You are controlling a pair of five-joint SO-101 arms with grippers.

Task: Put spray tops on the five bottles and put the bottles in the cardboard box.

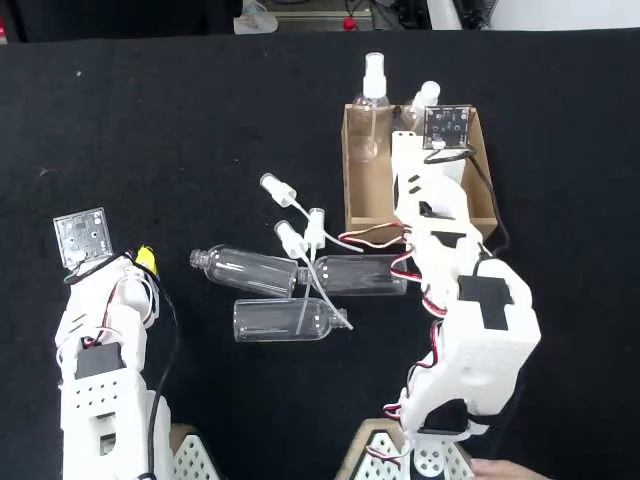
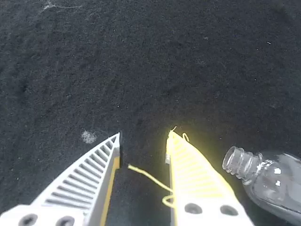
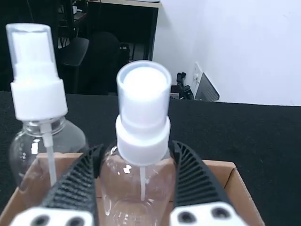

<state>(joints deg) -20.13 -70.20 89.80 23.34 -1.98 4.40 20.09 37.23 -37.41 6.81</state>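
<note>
left end effector (image 2: 143, 136): ribbed, spread | right end effector (image 3: 138, 148): clamps clear bottle (image 3: 142, 122) in cardboard box (image 3: 235, 176)

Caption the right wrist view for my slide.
Right gripper holds a spray-topped bottle upright in the box, beside a second bottle.

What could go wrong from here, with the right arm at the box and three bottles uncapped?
1. The right gripper is shut on a capped bottle close beside the other capped bottle in the cardboard box. Releasing or pulling back might tip either.
2. The loose spray tops have tubes lying across the lying bottles. Lifting one could drag the rest.
3. The open left gripper sits beside the nearest bottle. A nudge may roll it.
</note>
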